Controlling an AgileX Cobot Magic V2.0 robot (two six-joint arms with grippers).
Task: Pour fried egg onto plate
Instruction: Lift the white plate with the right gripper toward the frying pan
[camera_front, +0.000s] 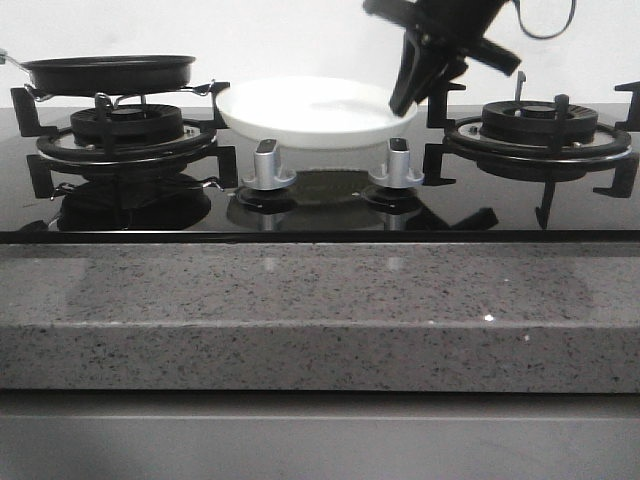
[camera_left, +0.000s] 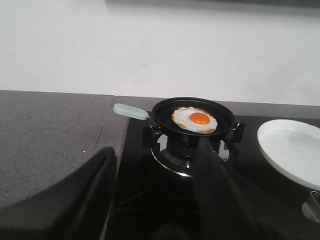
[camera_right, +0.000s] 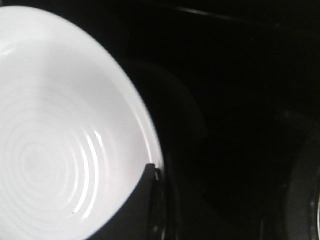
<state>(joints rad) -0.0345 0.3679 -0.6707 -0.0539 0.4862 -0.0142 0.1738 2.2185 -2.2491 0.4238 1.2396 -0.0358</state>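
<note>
The flat creamy-white fried egg (camera_left: 195, 120) with its round orange yolk lies yolk up inside the small black frying pan (camera_left: 193, 118), which sits on the left burner, ahead of the left gripper (camera_left: 155, 192). That gripper hangs free short of the pan, its two dark fingers spread apart with nothing between them. The egg looks thin and floppy, probably light, and it may slide easily on the smooth pan, so I judge it better not to pinch it. The good place to hold is the pale mint-green pan handle (camera_left: 130, 111), which points away from the plate.

The plain white round shallow plate (camera_front: 315, 112) is held above the middle of the stove, near the pan. The right gripper (camera_front: 420, 82) is closed on its rim; one finger (camera_right: 150, 200) lies over the edge. The plate looks stiff, smooth and breakable, so it may slip.
</note>
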